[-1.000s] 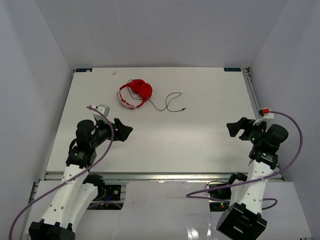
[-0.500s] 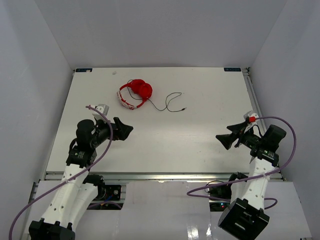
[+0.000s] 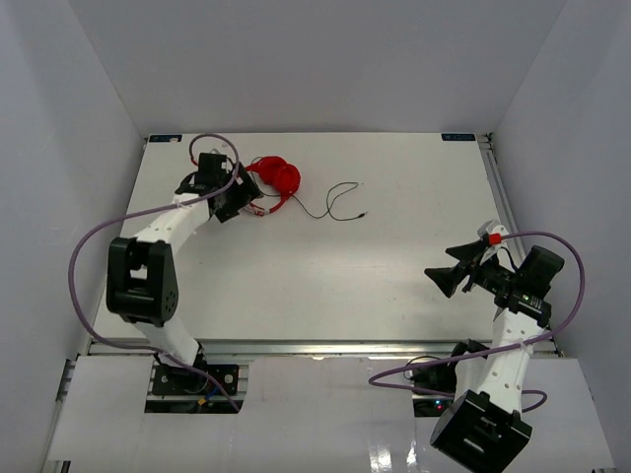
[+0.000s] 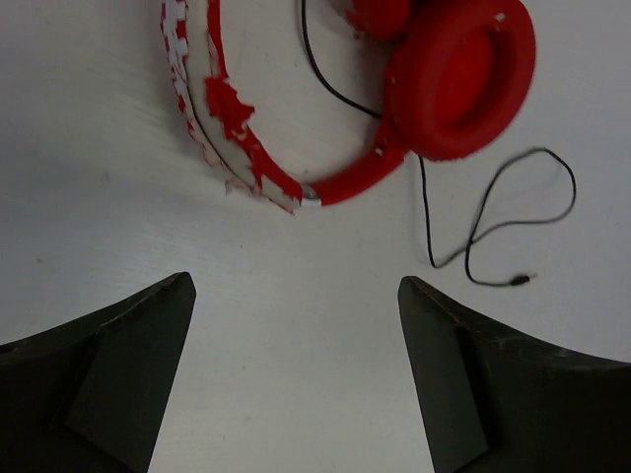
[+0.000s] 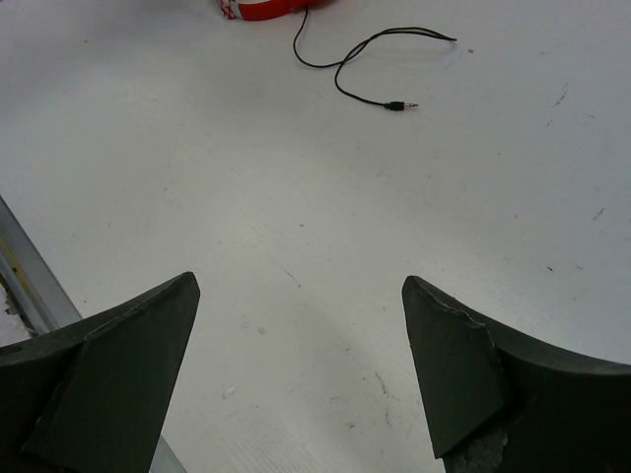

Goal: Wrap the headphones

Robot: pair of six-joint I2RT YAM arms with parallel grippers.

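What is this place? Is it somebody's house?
Probably not a house, more likely a robot lab booth: a left arm and a right arm fixed at a white table, plain walls around it, and red headphones to practise on.

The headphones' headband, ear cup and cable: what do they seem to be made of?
Headband: probably faux leather; its red skin flakes off, showing white beneath. Ear cup: matte red, soft-looking cushion, perhaps padded vinyl or foam. Cable: thin black, likely rubber-coated wire; it lies in loose curves.
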